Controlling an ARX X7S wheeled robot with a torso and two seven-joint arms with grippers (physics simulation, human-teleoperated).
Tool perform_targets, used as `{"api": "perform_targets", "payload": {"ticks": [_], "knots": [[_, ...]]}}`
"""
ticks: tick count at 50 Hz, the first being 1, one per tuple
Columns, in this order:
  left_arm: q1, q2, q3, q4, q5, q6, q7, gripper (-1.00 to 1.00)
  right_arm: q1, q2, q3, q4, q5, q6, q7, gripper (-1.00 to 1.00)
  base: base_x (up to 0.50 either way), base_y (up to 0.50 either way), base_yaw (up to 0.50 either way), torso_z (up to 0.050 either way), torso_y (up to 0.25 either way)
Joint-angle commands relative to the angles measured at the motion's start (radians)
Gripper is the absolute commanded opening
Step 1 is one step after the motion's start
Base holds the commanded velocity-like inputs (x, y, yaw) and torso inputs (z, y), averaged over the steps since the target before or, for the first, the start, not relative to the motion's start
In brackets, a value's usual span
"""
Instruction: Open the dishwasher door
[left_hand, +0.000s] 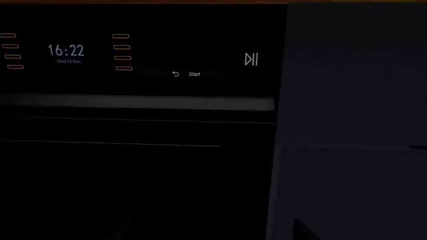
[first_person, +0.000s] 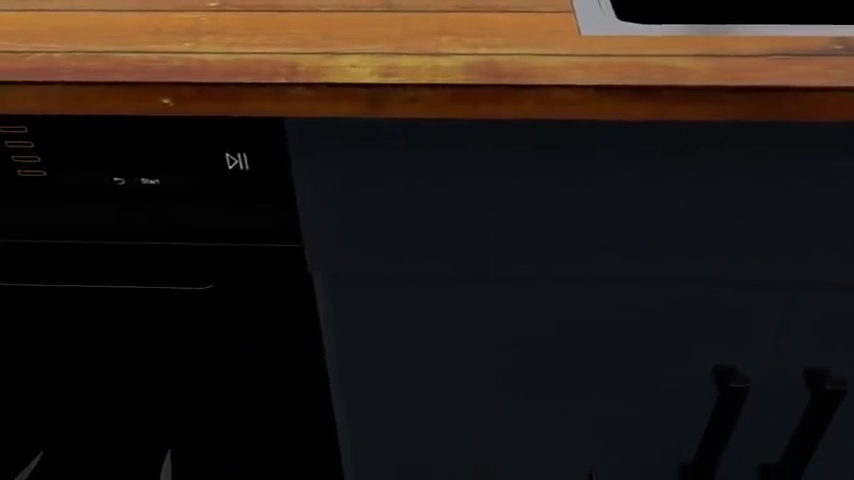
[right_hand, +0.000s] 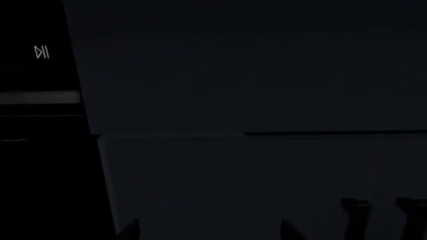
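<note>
A: Left wrist view?
B: The dishwasher door (left_hand: 133, 150) filled it, closed, clock reading 16:22.
A: Head view?
B: It sat under the wooden counter (first_person: 334, 70), beside the cabinet panel (first_person: 574, 300).
A: Right wrist view?
B: Mostly cabinet. Neither claw's opening could be told.

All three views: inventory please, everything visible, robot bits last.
Glossy black flat dishwasher door: 1, black, left in head view, closed, clock display reads 16:22.
Matte dark blue-grey cabinet panels: dark blue-grey, right of the door; exact count unclear.
Black bar handles: 2, black, low on the cabinet at right.
Wooden countertop: 1, brown, above both.
Sink rim: 1, grey, top right in the countertop.
Left fingers: only pale tips show, bottom edge of head view.
Right fingers: dark tips, barely visible.
</note>
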Motion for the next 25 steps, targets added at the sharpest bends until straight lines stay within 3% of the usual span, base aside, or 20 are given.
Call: {"api": "perform_targets", "payload": {"ticks": [1, 25], "knots": [[0.000, -0.006, 0.006, 0.002, -0.002, -0.001, -0.006, 1.00, -0.003, 0.005, -0.007, 0.001, 0.017, -0.008, 0.001, 1.00, 0.00, 0.00, 0.00, -0.050, 0.000], [-0.001, -0.015, 0.019, 0.006, 0.005, -0.007, -0.026, 1.00, 0.003, 0.014, -0.019, 0.033, 0.032, -0.039, 0.011, 1.00, 0.00, 0.00, 0.00, -0.050, 0.000]]}}
